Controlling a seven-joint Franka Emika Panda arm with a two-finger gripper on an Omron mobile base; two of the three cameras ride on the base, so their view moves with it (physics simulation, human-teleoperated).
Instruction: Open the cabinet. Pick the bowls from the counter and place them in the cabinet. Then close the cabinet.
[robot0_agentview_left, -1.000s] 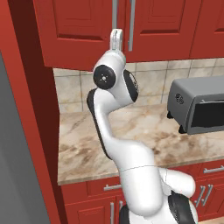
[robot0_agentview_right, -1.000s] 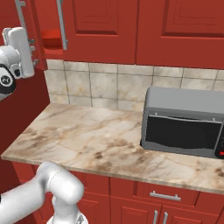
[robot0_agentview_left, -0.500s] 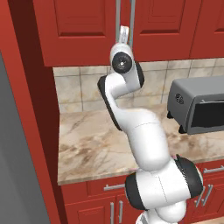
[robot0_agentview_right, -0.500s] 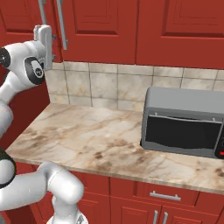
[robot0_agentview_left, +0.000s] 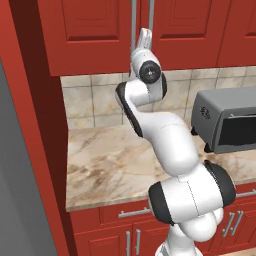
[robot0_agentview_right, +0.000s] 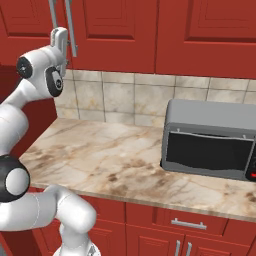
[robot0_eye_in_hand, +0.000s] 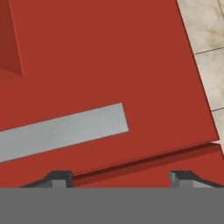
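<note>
The red cabinet (robot0_agentview_left: 90, 30) hangs above the counter (robot0_agentview_left: 110, 160) with both doors shut against each other (robot0_agentview_right: 115, 30). My gripper (robot0_agentview_left: 144, 33) points up at the lower end of its silver bar handles (robot0_agentview_left: 134, 20), just in front of the door (robot0_agentview_right: 61, 31). In the hand view the gripper (robot0_eye_in_hand: 122, 179) is open: its fingertips (robot0_eye_in_hand: 60, 177) stand wide apart with nothing between them. They face the red door (robot0_eye_in_hand: 109, 52) just below the end of a handle (robot0_eye_in_hand: 65, 131). The bowls are out of view.
A grey toaster oven (robot0_agentview_right: 210, 140) stands at the right of the marble counter (robot0_agentview_right: 115, 155), also seen at the right edge (robot0_agentview_left: 230, 125). A beige tiled backsplash (robot0_agentview_right: 125, 100) runs behind. Red base cabinets (robot0_agentview_right: 175, 230) sit below. A tall red panel (robot0_agentview_left: 35, 125) bounds the left.
The left cabinet door, ajar a second ago, has swung shut. My hand has followed it to the right and toward the cabinet front, staying open.
</note>
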